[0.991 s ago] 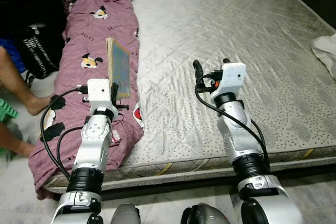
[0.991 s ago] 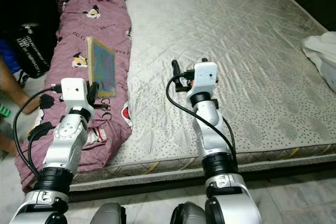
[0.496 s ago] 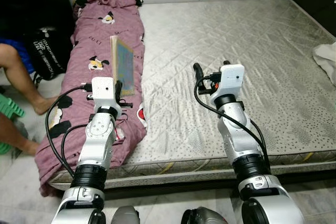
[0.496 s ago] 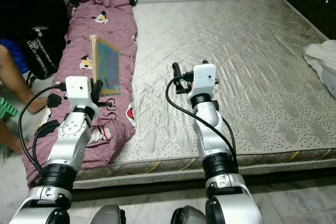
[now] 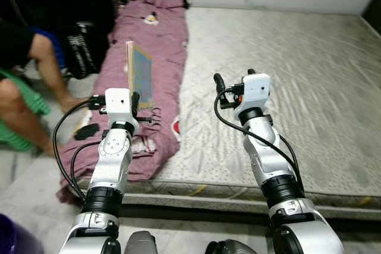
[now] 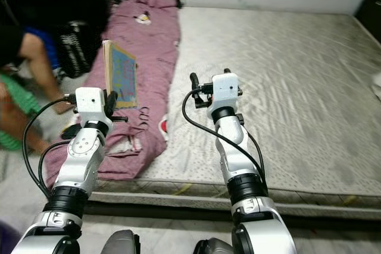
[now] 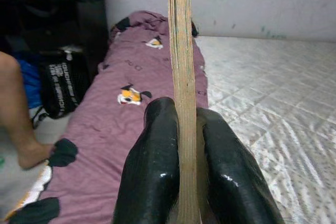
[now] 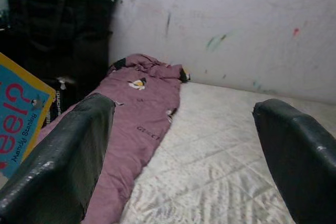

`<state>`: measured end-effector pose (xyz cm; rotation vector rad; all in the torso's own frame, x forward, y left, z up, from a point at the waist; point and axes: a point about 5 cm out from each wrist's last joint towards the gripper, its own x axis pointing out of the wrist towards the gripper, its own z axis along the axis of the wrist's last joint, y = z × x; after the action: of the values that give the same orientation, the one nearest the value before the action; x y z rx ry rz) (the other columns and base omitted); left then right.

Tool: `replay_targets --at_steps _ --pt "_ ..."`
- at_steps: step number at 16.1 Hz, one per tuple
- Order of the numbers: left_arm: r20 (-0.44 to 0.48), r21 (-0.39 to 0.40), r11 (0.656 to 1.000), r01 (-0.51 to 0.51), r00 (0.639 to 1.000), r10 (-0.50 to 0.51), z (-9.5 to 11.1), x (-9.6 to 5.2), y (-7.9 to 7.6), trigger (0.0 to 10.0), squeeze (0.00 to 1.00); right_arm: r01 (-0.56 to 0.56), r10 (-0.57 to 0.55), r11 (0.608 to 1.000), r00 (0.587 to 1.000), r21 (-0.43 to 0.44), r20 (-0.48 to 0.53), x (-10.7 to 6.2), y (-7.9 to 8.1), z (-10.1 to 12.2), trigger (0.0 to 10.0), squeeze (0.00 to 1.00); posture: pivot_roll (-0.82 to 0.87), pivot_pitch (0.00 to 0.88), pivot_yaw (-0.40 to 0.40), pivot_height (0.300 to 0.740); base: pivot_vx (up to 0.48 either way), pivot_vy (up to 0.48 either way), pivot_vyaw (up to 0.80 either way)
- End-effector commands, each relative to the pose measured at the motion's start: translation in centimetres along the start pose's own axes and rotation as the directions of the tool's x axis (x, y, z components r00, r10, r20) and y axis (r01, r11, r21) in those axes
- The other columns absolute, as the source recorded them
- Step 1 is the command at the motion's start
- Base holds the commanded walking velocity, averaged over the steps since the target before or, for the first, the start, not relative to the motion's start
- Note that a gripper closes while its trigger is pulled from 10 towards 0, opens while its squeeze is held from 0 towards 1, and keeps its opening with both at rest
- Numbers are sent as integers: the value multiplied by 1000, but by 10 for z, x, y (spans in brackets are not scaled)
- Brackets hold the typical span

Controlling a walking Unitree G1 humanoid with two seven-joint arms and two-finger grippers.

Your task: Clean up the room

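My left gripper [image 5: 138, 100] is shut on a thin blue-covered book [image 5: 141, 75], held upright on edge above the mauve cartoon-print blanket [image 5: 152, 46]. In the left wrist view the book's edge [image 7: 181, 77] stands between the two black fingers [image 7: 152, 171]. My right gripper [image 5: 233, 80] is raised over the grey mattress [image 5: 297, 57], open, with nothing between its fingers [image 8: 63, 161]. The book's cover [image 8: 18, 124] also appears in the right wrist view.
A person's bare legs [image 5: 41, 75] and a green seat [image 5: 18, 129] are at the left of the bed. A black bag with white print [image 5: 77, 46] leans by the blanket. The mattress edge [image 5: 238, 188] runs just before me.
The camera has swung left, so the bed has shifted right in the picture and the white cloth at the right has left it. Both arms have turned with the camera, the book still held.
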<state>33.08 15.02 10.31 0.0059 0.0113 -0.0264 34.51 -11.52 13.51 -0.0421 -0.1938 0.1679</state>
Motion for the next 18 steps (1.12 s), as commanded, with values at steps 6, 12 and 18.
replay_targets --at_steps 6,12,18 --pt "48 10 1000 13 999 -14 10 3 -3 10000 0 -4 4 1000 1000 -15 4 1 -1 0 10000 0 25 0 -25 740 0 0 0" --pt "41 2 1000 16 999 -16 9 4 -4 10000 0 -18 18 1000 1000 -20 5 1 0 1 10000 0 20 0 -29 740 0 -94 0" --pt "36 -9 1000 8 999 -8 9 5 -3 10000 0 -16 16 1000 1000 -21 4 2 0 1 10000 0 18 0 -28 740 0 -297 0"
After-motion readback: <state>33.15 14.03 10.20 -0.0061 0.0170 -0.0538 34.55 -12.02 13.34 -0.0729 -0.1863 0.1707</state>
